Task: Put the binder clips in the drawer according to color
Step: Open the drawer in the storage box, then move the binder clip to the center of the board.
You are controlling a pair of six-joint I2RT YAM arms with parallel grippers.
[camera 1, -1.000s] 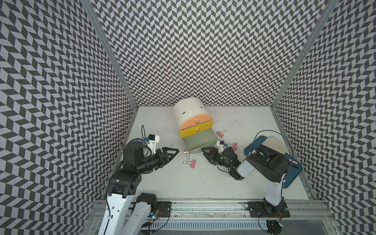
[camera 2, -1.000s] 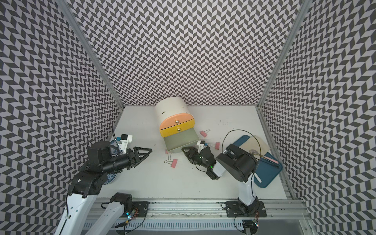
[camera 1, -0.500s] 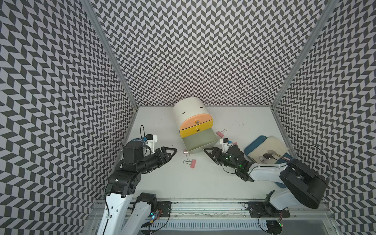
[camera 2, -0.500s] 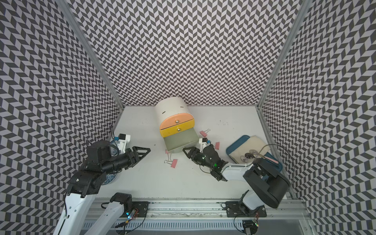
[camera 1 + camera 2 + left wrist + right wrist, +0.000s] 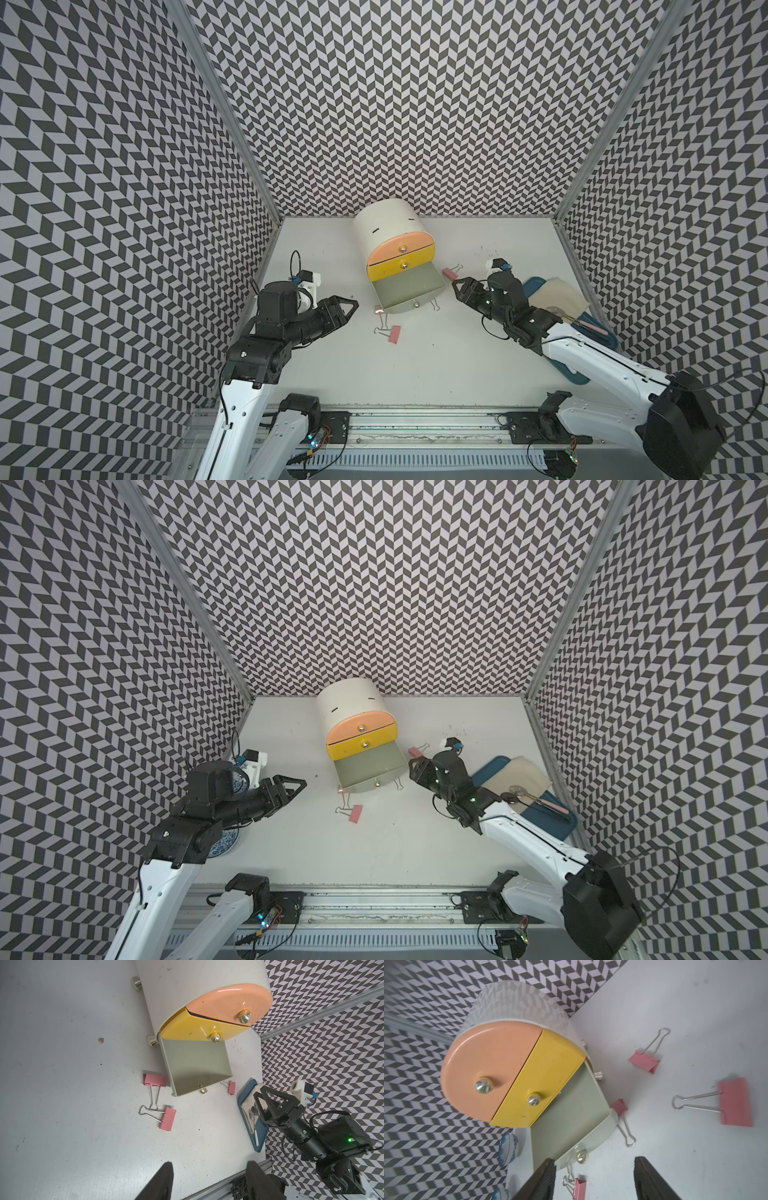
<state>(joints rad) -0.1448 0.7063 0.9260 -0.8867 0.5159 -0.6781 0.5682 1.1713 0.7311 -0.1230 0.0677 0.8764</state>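
Note:
A white drawer unit (image 5: 386, 224) has shut peach and yellow drawers above a green drawer (image 5: 405, 286) pulled out and empty. Pink binder clips lie around it: one to its right (image 5: 449, 273), one at its left front corner (image 5: 379, 309), one in front (image 5: 394, 334). The right wrist view shows another pink clip (image 5: 734, 1102), hidden under the arm in both top views. My left gripper (image 5: 351, 303) hangs open and empty left of the drawer. My right gripper (image 5: 457, 286) is open and empty beside the drawer's right side.
A blue tray (image 5: 577, 376) with a cream cloth and a spoon lies along the right wall under my right arm. A blue-and-white bowl (image 5: 226, 839) sits by the left wall beneath my left arm. Chevron walls close three sides.
My right gripper has drawn back from the drawer's front to its right side as the arm's elbow swung out right. It now covers one pink clip. The left arm has barely moved.

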